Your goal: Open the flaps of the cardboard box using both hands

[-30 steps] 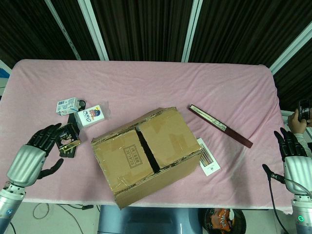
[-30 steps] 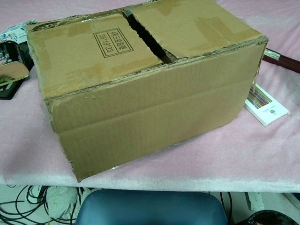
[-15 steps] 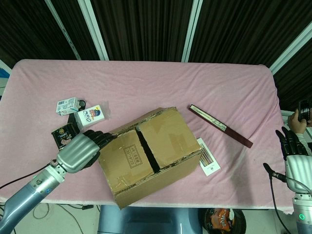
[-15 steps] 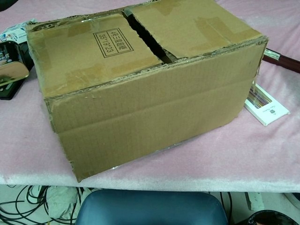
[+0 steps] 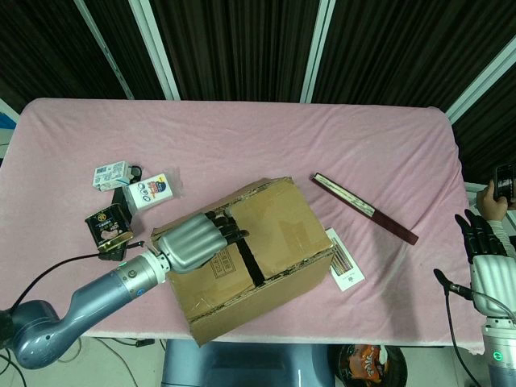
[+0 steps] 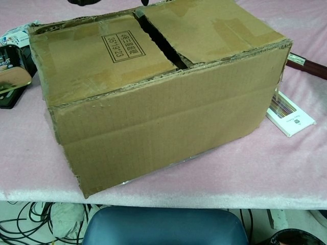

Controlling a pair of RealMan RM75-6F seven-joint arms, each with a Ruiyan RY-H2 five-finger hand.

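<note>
The cardboard box [image 5: 270,234] sits turned at an angle near the table's front edge, both top flaps down with a dark seam [image 5: 242,250] between them. In the chest view the box [image 6: 163,112] fills the frame and the seam [image 6: 158,43] gapes slightly. My left hand [image 5: 196,240] is over the left flap, its dark fingertips [image 5: 232,235] reaching the seam and holding nothing. Only its dark tips [image 6: 84,2] show at the top edge of the chest view. My right hand [image 5: 488,262] stays off the table's right end, fingers up and apart, empty.
A long dark strip [image 5: 367,210] and a white booklet [image 5: 345,270] lie right of the box. A black tin [image 5: 109,226] and two small cartons [image 5: 111,173] [image 5: 153,192] lie to its left. A person's hand with a phone [image 5: 498,189] shows at the right edge.
My left arm swung in from the table's left end, across the box's left side and onto the left flap up to the seam. Box and right hand stayed put.
</note>
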